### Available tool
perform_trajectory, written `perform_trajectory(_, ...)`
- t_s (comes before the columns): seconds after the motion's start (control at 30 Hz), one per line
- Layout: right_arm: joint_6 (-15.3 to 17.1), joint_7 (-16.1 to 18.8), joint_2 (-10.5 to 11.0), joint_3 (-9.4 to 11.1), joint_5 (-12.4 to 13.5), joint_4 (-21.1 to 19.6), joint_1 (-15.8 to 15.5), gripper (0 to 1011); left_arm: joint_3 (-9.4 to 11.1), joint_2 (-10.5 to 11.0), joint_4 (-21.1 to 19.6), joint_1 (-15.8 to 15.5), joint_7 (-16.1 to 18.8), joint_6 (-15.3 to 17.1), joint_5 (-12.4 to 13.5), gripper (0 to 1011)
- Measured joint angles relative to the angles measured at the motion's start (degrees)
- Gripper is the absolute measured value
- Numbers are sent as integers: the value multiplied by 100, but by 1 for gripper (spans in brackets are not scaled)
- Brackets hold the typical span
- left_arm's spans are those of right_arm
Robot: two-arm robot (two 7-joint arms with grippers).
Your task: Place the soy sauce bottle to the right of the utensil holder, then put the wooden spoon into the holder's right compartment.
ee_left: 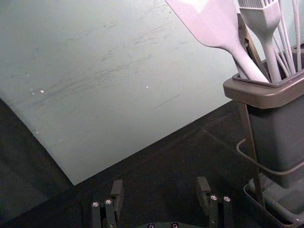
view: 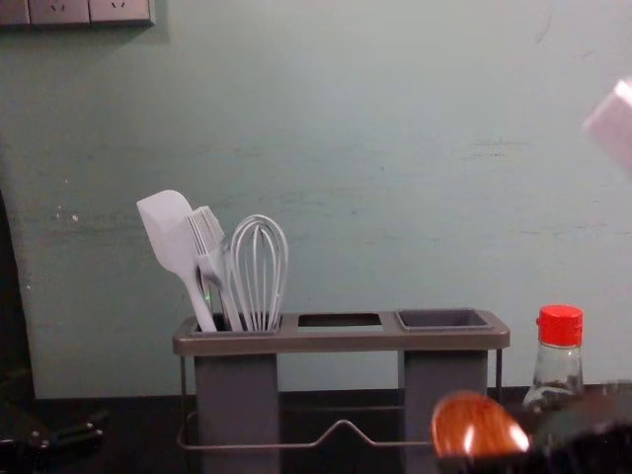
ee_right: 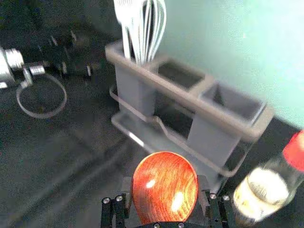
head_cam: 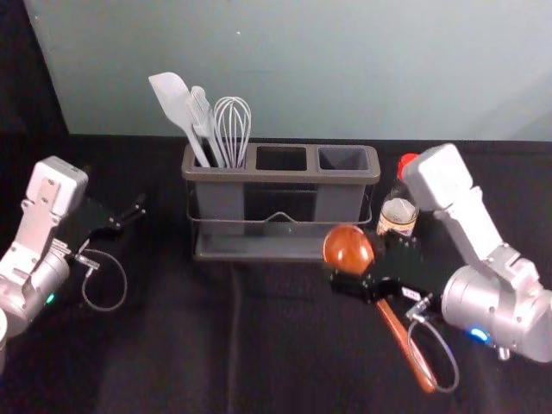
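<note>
Right end effector (head_cam: pixel 360 260), right of centre in the head view, grips the wooden spoon (head_cam: pixel 404 345) near its bowl (head_cam: pixel 348 248); the soy sauce bottle (head_cam: pixel 398 214) stands just right of the utensil holder (head_cam: pixel 280 175), so we judge that step done. Our idle left end effector (ee_left: pixel 160 183) is spread open, lower middle of the left wrist view. In the right wrist view, we see the bowl lower middle. In the chest view, the right compartment (view: pixel 443 380), lower right, awaits the spoon.
</note>
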Motion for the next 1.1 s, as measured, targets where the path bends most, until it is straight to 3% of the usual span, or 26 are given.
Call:
perform_trajectory(0.1,-184,53,-2,87,0,-80,-16,835,0,0,0,0,0,0,0,1005)
perform_trajectory(0.3,-918,159,-41,336,-5,-236,-37,835,0,0,0,0,0,0,0,1005)
perform_trajectory(0.6,-1495,174,-203,465,2,-253,186,835,0,0,0,0,0,0,0,1005)
perform_trajectory(1.1,-2653,9,-839,391,-166,568,1015,835,0,0,0,0,0,0,0,1005)
